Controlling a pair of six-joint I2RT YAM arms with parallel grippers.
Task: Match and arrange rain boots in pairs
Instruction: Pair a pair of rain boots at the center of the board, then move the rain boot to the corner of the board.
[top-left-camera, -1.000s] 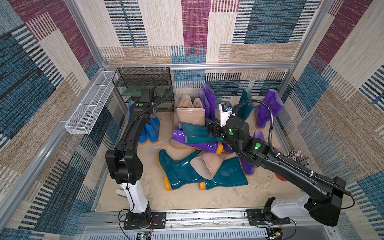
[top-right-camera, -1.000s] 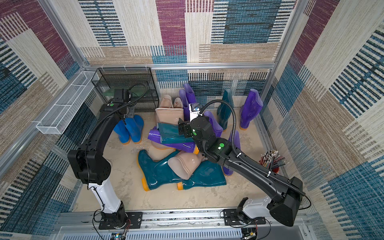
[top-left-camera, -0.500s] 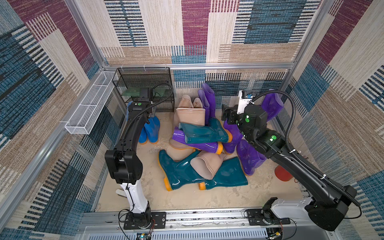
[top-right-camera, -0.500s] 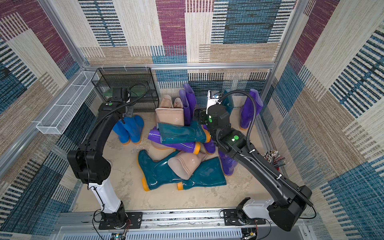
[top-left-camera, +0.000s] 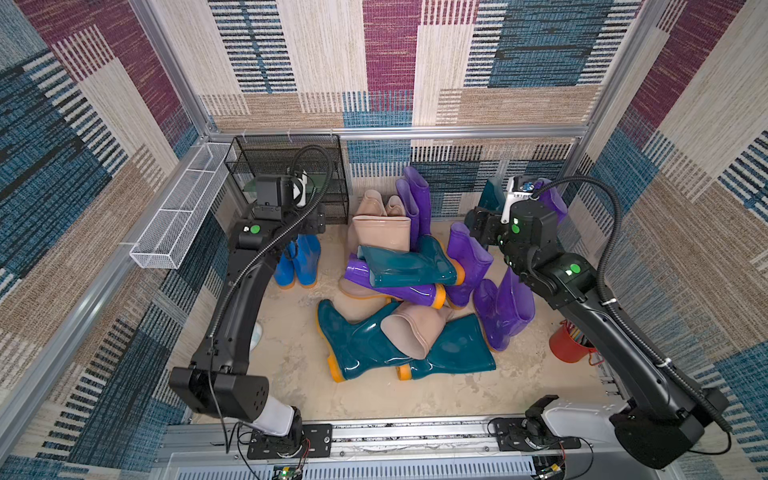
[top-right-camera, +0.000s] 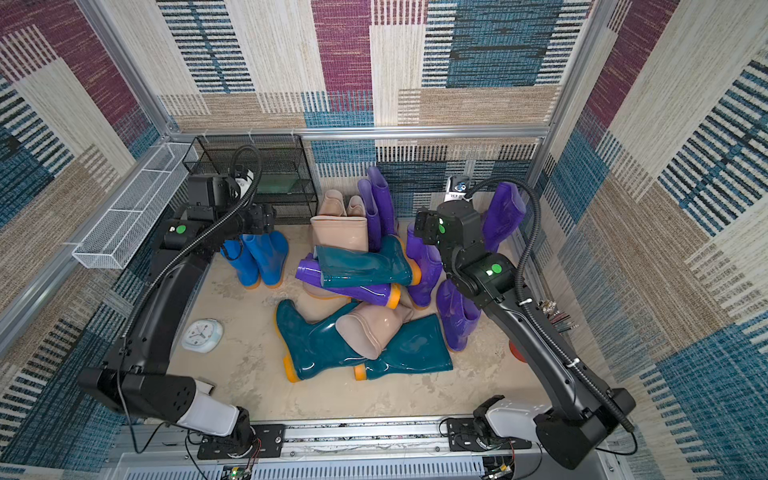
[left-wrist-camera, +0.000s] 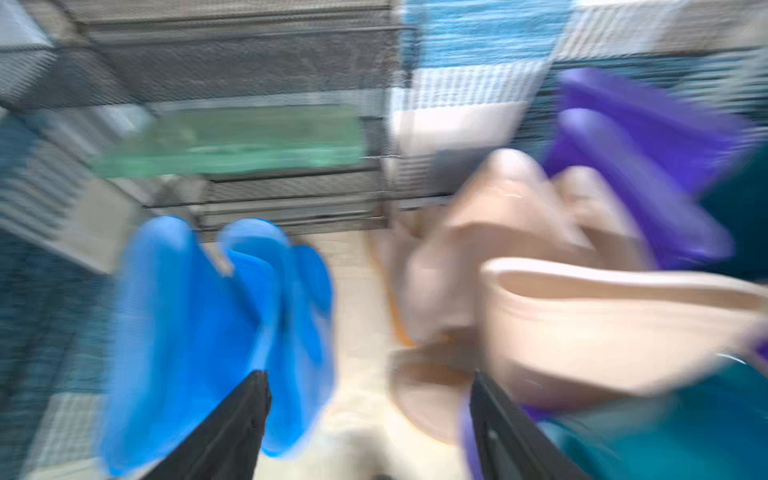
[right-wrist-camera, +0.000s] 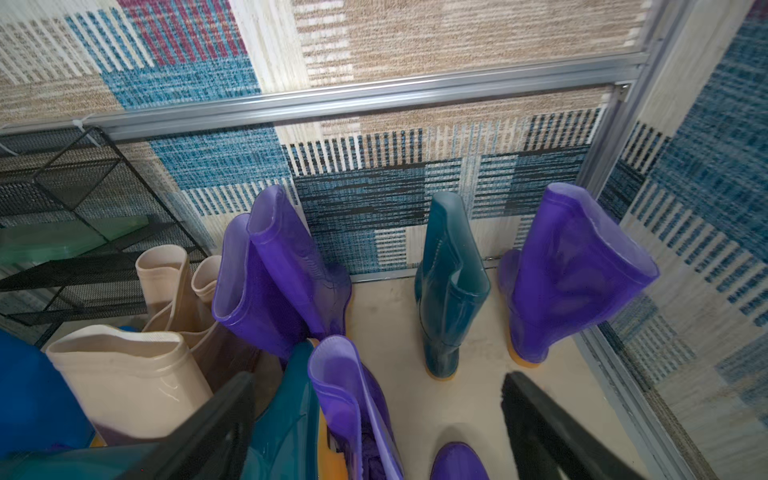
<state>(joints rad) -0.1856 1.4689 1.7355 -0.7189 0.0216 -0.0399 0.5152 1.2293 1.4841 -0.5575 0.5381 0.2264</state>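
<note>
While the left gripper hangs by the blue boots, left of frame centre, its fingers are spread and empty (blurry wrist shot). Right gripper gapes empty too.

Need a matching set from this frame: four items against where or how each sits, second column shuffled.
Things:
1. bright blue boot pair
2. top teal boot
3. red cup
4. white clock

Places:
A. face up on the floor
B. lying on a purple boot
C. upright, in front of the black mesh rack
D. on the floor, coloured sticks inside

Pairs: 1-C, 2-B, 3-D, 4-A
</note>
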